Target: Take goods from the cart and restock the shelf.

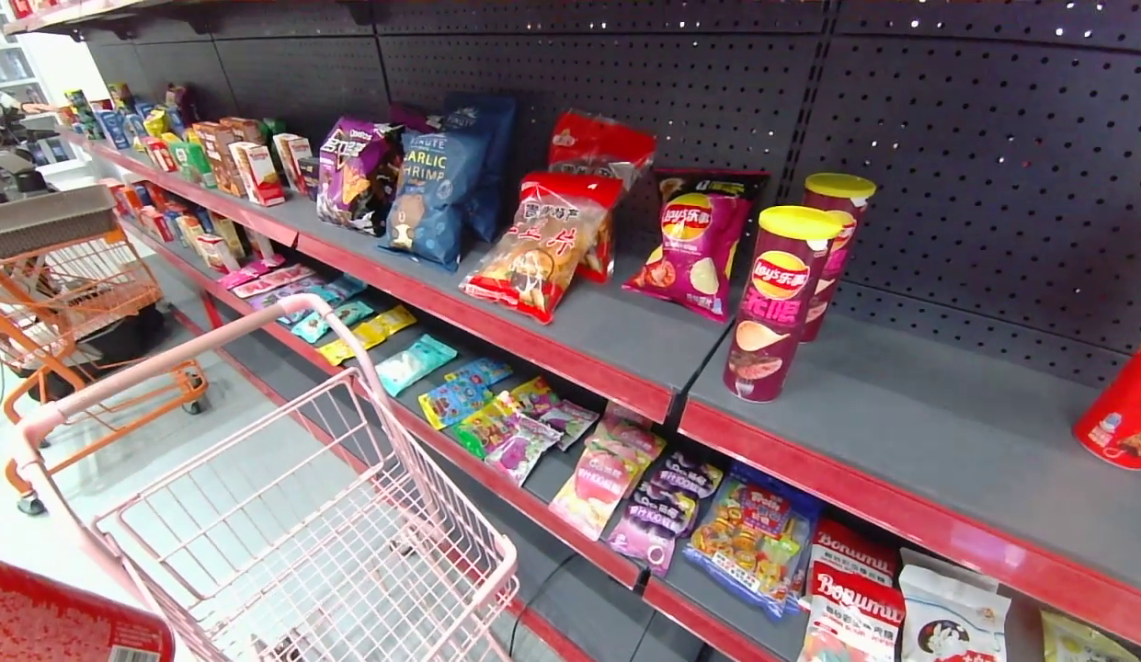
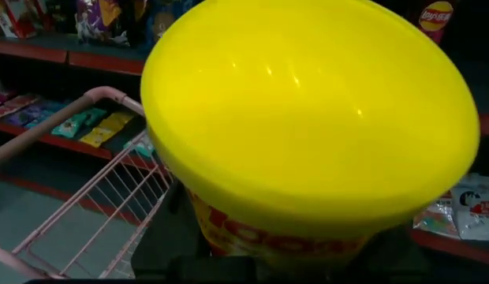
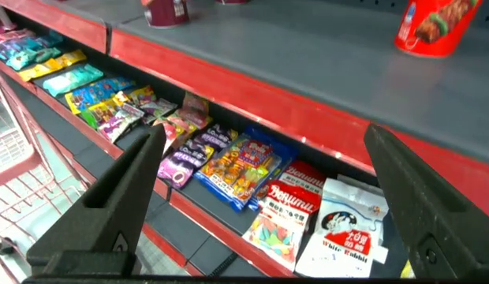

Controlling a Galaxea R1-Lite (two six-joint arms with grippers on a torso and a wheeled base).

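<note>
Left claw: The left claw (image 2: pixel 280 262) sat low under a can (image 2: pixel 307 110) with a big yellow lid and a red side. I think it was clenched on the can's bottom part, because the can hung in the air with dark claw parts around its base.
Can's place: It was near and on the left, above the pink cart (image 1: pixel 165 363). It was not yet on the shelf (image 1: pixel 901 432).
Why held so: The can was tipped well over, lid toward me. Once turned upright, it could be set down flat on its bottom.
Right claw: The right claw (image 3: pixel 268 213) was released. Its two black fingers (image 3: pixel 110 213) were far apart and held nothing. It hung on the right, in front of the lower shelf (image 1: pixel 533 510).
Shelf: Two purple cans (image 1: pixel 777 303) stood upright, one behind the other. A red can (image 1: pixel 1122 414) stood at the far right. Grey board showed between them, so I think the new can belonged there.
Around: Chip bags (image 1: pixel 694 253) leaned to the left of the purple cans. Candy bags (image 1: pixel 616 469) lay on the lower shelf. An orange cart (image 1: pixel 74 294) stood far off on the left.
In the way: The can had to go up over the shelf's red front edge. The tall purple cans could tip if bumped.
</note>
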